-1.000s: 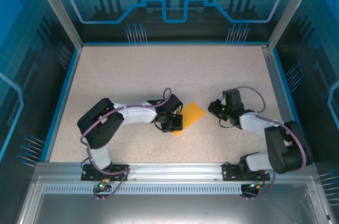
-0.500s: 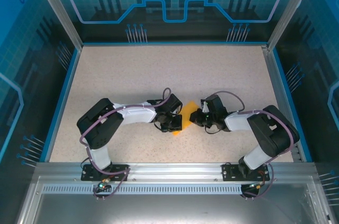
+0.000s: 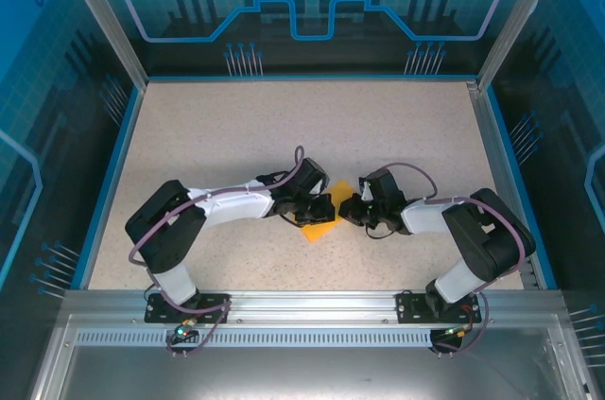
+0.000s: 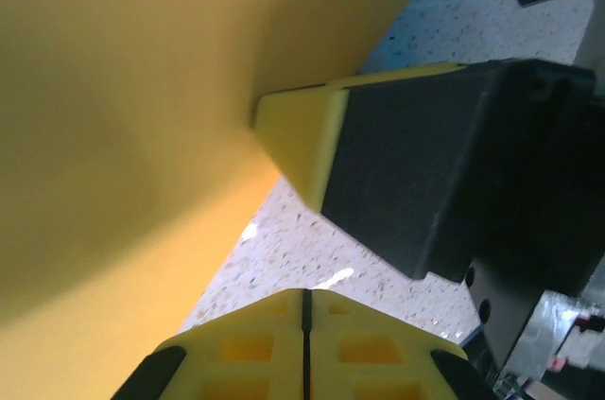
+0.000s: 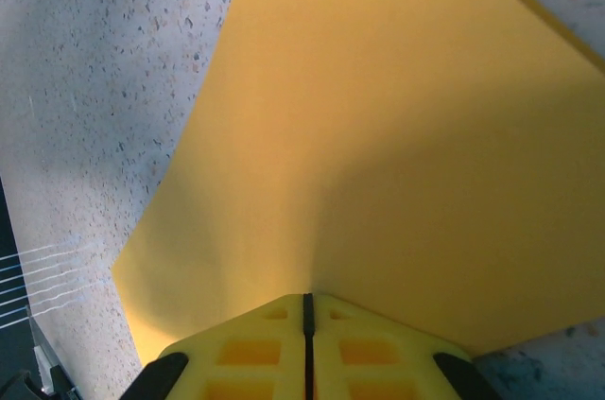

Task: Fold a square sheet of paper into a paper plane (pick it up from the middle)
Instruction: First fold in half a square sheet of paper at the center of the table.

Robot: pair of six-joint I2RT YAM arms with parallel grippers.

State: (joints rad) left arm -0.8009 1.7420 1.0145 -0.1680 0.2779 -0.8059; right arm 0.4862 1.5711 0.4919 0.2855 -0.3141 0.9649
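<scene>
Right fingers [image 5: 288, 320] were pressed together, tips on the sheet of paper [image 5: 378, 135]; couldn't tell if pinching. Left fingers [image 4: 288, 320] were pressed together too, sheet on their left. Left wrist view had the right tip at the sheet's edge. Top view: sheet mid-desk [image 3: 236, 135], open room to the blue rim [image 3: 302, 78].

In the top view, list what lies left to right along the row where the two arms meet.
left arm → left gripper → square sheet of paper → right gripper → right arm
</scene>
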